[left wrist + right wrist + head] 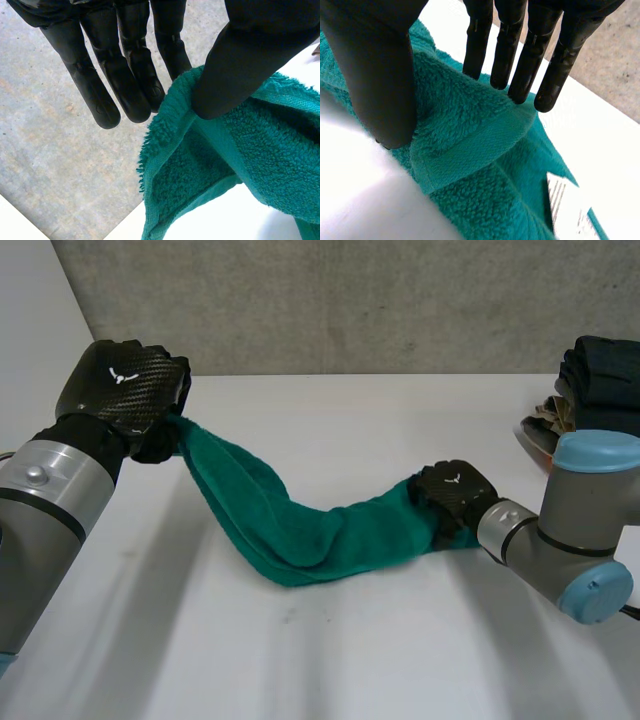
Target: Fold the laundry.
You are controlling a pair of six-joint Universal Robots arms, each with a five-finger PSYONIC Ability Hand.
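Tabletop (330,660) space is taken up in the middle by a green towel (270,520), which is strung as a loose, twisted rope between the two arms, with its sagging middle resting on the surface. One end is held raised at the far side by the left robot hand (120,390); in the left wrist view the hemmed edge is seen pinched between the thumb and the straight fingers (127,90). The other end lies low, close to the surface, under the right robot hand (455,495), whose thumb and fingers (526,60) are open over a folded corner. The step in hand is judged to be spreading the towel before any fold is made. It would be done well if the left pinch was kept firm, the right hand was closed on the cloth, the ends were drawn apart until the sag was taken out, and the twist was worked loose so that the cloth could be laid flat; with too sharp a pull, the thin edge at the left thumb could be lost. A pile of dark clothes (605,375) is cut off at the right edge. How many layers are bunched in the towel's middle is hidden, and the print on a small white label (570,210) cannot be read.
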